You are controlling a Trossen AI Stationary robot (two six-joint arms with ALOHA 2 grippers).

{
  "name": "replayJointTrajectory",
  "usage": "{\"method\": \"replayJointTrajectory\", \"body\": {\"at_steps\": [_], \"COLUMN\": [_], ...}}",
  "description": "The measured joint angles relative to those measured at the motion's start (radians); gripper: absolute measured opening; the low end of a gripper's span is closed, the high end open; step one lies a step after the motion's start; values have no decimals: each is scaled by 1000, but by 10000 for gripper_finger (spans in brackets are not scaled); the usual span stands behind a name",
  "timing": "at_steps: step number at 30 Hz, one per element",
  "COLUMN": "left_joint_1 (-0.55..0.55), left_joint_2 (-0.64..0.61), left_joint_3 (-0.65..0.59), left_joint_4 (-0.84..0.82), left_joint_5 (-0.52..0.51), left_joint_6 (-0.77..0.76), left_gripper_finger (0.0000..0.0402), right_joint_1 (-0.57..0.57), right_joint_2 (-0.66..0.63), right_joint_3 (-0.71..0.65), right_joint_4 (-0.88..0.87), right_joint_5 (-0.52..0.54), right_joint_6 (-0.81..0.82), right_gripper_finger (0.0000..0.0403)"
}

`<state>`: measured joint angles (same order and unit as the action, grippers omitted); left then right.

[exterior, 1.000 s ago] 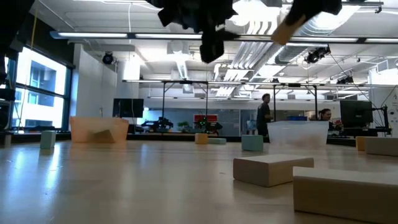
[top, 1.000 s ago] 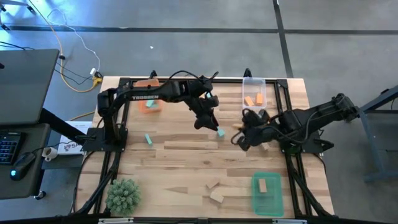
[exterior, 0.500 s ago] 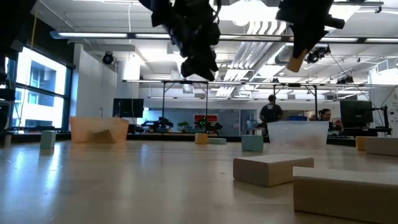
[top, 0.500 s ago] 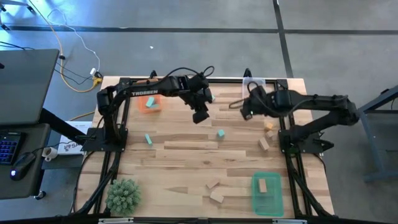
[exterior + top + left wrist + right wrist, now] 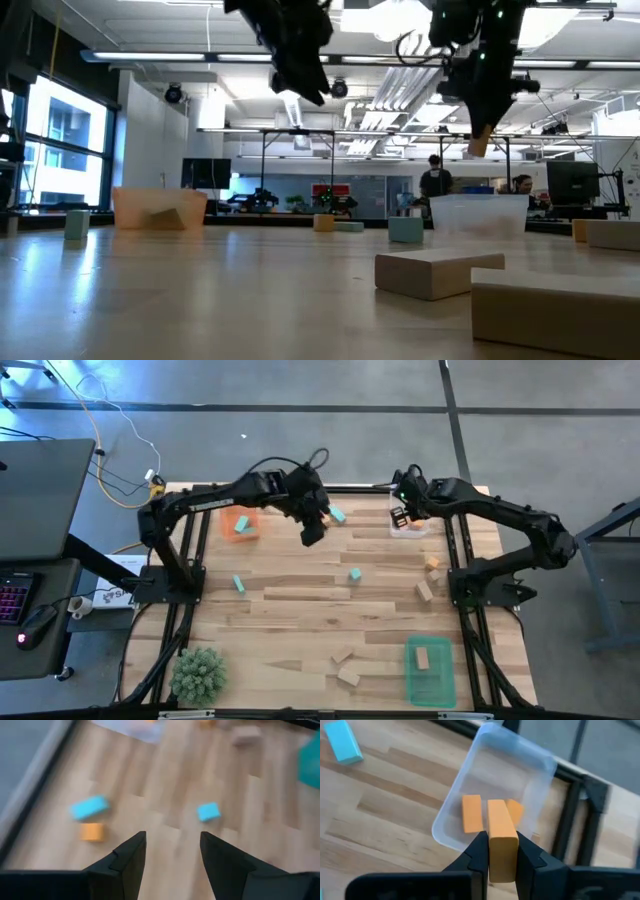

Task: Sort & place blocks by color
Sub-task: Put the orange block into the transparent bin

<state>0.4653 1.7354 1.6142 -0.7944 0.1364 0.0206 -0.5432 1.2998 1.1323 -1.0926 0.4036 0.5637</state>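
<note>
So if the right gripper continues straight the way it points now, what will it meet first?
Probably the clear tray: the right gripper, shut on an orange block, points down at it, above two orange blocks inside. Depth is unclear.

Two matte black jointed arms on black frame mounts; the left arm (image 5: 215,500) carries white lettering, a looping black cable (image 5: 300,460), and the right arm (image 5: 500,520) a green light.

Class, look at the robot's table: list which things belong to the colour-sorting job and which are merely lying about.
Belonging to the job:
- orange wooden block gripped by the right gripper
- clear plastic tray
- teal wooden blocks
- tan wooden blocks
- green plastic tray
- orange plastic tray

Lying about:
- spiky green plant
- yellow cable
</note>
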Motion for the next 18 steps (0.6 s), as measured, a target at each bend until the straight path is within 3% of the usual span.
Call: {"method": "replayJointTrajectory", "body": {"at_steps": [8,18], "left_joint_1": [7,6], "left_joint_2": [-83,-99], "left_joint_3": [0,0], "left_joint_4": [-98,-150], "left_joint_5": [-215,-238], "left_joint_6": [-3,-82], "left_gripper_finger": [172,172], "right_joint_1": [-155,-278], "right_joint_2": [9,9], "right_joint_3": [-135,-290], "right_joint_4": [261,445], "right_joint_5": [-147,-305], "right_joint_6": [-154,-206], "right_gripper_finger": [34,35]}}
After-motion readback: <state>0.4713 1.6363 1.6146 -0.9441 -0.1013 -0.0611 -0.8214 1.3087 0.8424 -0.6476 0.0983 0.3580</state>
